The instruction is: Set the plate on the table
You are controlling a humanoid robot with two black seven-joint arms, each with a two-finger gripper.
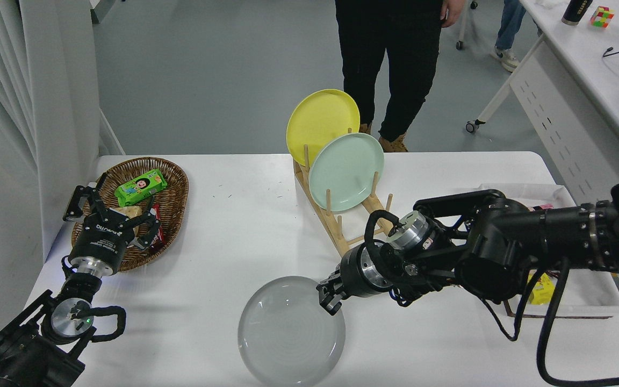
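The light grey plate (290, 330) is held just above the front middle of the white table (234, 226), flat or nearly so. My right gripper (327, 299) reaches in from the right and is shut on the plate's upper right rim, one finger above it and one below. My left gripper (110, 212) is parked at the lower left over the wicker basket, open and empty.
A wooden rack (342, 236) behind the plate holds a yellow plate (320, 123) and a mint green plate (346, 171) upright. The wicker basket (172, 204) holds snack packs. A white tray (583, 301) lies under my right arm. A person (384, 64) stands at the far side.
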